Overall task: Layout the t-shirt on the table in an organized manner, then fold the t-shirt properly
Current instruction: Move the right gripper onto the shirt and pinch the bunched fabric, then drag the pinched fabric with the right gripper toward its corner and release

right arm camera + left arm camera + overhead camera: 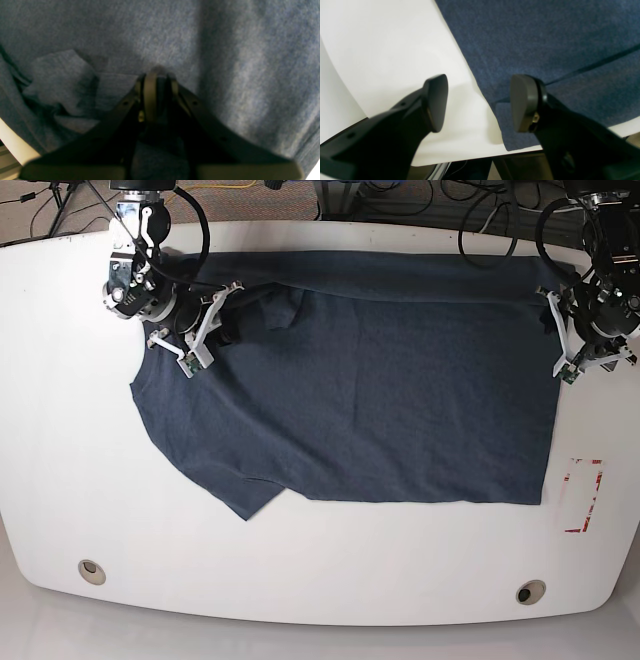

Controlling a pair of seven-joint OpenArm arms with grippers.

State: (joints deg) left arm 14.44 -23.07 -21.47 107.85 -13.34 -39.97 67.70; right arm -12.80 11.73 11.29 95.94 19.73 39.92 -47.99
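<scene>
Layout step in hand. My right gripper [157, 75] is closing above the t-shirt [370, 390] cloth near the rumpled shoulder; my left gripper [478, 102] hangs released over the hem corner. T-shirt lies mostly flat across the table [300, 580]. Next, I judge: draw the bunched sleeve outward to flatten it

Base overhead, whole table [60, 430]; wrist views close, sharing t-shirt [380, 390].

Heathered slate-blue t-shirt [380, 390], glossy white table [300, 570], black tools.
</scene>
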